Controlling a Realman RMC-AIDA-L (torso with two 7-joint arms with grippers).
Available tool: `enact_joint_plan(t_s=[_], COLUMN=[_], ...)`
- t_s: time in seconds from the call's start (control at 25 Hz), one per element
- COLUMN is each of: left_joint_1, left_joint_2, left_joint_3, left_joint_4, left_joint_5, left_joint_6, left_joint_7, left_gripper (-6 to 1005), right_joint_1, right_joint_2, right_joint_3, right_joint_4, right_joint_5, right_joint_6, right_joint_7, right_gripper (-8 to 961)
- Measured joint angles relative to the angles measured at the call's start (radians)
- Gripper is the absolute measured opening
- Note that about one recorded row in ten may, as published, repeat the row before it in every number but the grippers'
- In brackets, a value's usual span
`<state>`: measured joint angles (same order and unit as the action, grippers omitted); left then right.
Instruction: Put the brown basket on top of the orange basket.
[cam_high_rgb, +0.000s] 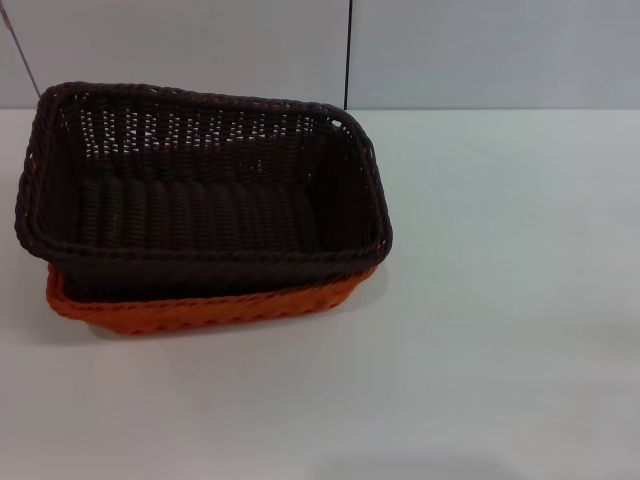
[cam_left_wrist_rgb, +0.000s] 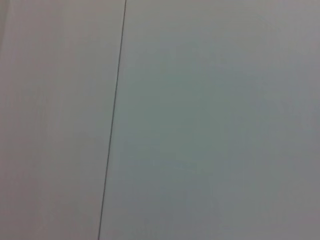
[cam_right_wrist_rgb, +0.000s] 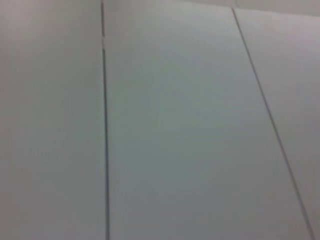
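- We see the brown basket (cam_high_rgb: 200, 185) sitting nested in the orange basket (cam_high_rgb: 210, 310), near the bench's (cam_high_rgb: 500, 350) far left corner.
- Only the orange one's near rim and wall show beneath.
- The brown basket sits slightly skewed, its far left corner appearing raised.
- Neither the left hand nor the right hand appears in any view; both wrist cameras face blank panels, so we cannot tell their opening or whether they hold anything.
- We judge the stacking done; the risk is a skewed upper basket rocking or sliding if bumped.
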<state>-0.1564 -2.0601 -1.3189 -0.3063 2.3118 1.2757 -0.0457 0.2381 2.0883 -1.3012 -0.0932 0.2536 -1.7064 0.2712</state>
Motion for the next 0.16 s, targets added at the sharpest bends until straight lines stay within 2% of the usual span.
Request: enact_joint_plan(t_s=[0.16], left_joint_1=[0.0], left_joint_2=[0.0], left_joint_3=[0.003], left_joint_4=[0.003], left_joint_5=[0.009], left_joint_6=[0.005], left_joint_7=[0.0], left_gripper=[783], right_joint_1=[0.0], right_joint_2=[0.002], right_joint_3=[0.049], right_joint_4=[0.038], right_joint_5=[0.008], right_joint_6=[0.004], right_joint_7=[0.001], right_gripper=[724])
